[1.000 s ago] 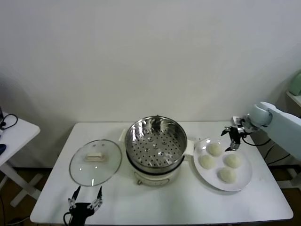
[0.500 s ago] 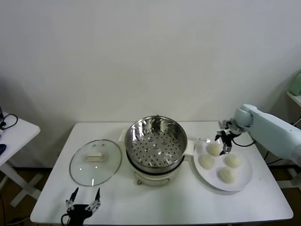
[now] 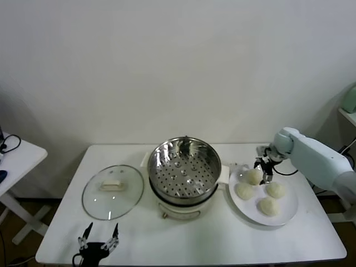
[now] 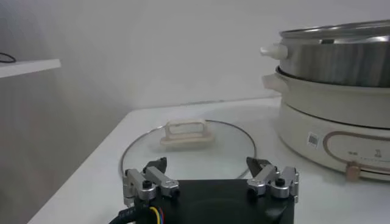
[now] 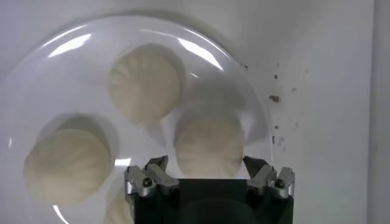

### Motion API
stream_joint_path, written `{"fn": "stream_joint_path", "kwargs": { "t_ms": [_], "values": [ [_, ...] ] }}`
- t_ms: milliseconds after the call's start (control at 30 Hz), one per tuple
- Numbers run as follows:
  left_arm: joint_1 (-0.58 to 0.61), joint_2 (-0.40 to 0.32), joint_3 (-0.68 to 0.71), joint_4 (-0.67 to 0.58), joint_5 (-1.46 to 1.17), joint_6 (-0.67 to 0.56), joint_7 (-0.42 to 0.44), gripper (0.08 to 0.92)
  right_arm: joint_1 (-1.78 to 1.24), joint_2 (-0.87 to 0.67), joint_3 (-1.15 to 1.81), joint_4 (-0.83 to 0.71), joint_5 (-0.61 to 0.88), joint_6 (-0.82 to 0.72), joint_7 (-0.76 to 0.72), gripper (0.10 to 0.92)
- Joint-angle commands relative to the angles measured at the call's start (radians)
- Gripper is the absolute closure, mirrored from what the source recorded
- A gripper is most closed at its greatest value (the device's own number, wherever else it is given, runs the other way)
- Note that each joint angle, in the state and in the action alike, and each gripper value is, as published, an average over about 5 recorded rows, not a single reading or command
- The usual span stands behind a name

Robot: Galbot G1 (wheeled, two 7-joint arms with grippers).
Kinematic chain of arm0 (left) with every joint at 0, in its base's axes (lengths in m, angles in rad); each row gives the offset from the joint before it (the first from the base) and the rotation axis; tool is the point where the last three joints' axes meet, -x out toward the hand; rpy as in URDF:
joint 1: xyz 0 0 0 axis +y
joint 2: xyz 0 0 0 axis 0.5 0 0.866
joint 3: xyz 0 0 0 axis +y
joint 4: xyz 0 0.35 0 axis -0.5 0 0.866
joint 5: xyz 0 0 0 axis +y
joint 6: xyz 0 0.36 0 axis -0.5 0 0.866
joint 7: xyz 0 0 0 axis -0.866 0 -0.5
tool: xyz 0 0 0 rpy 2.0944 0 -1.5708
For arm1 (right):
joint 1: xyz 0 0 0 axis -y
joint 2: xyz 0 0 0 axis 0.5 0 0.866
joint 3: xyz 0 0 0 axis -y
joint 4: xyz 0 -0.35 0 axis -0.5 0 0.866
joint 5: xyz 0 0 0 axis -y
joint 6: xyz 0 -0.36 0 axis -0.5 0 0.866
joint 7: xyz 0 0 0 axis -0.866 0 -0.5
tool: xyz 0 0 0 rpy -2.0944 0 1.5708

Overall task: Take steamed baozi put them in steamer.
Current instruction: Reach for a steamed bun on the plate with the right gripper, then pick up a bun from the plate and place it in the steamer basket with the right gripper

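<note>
My tabletop (image 3: pixel 183 239) is plain white. On it the steamer (image 3: pixel 184 164) is shiny steel, its bottom dotted with round holes, over a cream-white base (image 4: pixel 341 131) trimmed with a thin bronze line. The baozi (image 5: pixel 146 82) are cream-white with faint pleats, on a glossy white plate (image 5: pixel 244 103). The lid (image 3: pixel 113 191) is clear glass with a cream handle. My right pincer (image 5: pixel 208 176) is black and silver; its arm (image 3: pixel 317 158) is pale blue-white.

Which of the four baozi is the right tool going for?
The baozi at the plate's far edge, second nearest the steamer. The right tool straddles it; the other three lie clear.
</note>
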Motion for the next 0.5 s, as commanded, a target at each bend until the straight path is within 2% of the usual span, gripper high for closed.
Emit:
{"fn": "stream_joint_path", "kwargs": {
  "t_ms": [33,133,300,400,500],
  "values": [
    [-0.001,0.001,0.0,0.003,0.002,-0.001,0.0,0.177,-0.014,0.013,0.03,-0.03,-0.025,0.008,0.013,0.292],
    [-0.001,0.001,-0.001,0.006,0.004,-0.002,-0.001,0.177,-0.02,0.02,0.039,-0.029,-0.025,0.008,0.019,0.324],
    [0.006,0.001,-0.004,0.0,0.004,-0.004,-0.001,0.177,-0.016,0.012,0.036,-0.003,-0.028,0.009,0.017,0.33],
    [0.009,0.001,-0.008,-0.004,0.004,-0.005,-0.002,0.177,0.032,-0.025,-0.005,0.06,0.001,0.011,0.012,0.33],
    [0.011,0.001,-0.009,-0.009,0.004,-0.005,-0.002,0.177,0.156,-0.095,-0.116,0.192,0.082,0.019,0.004,0.33]
  ]
}}
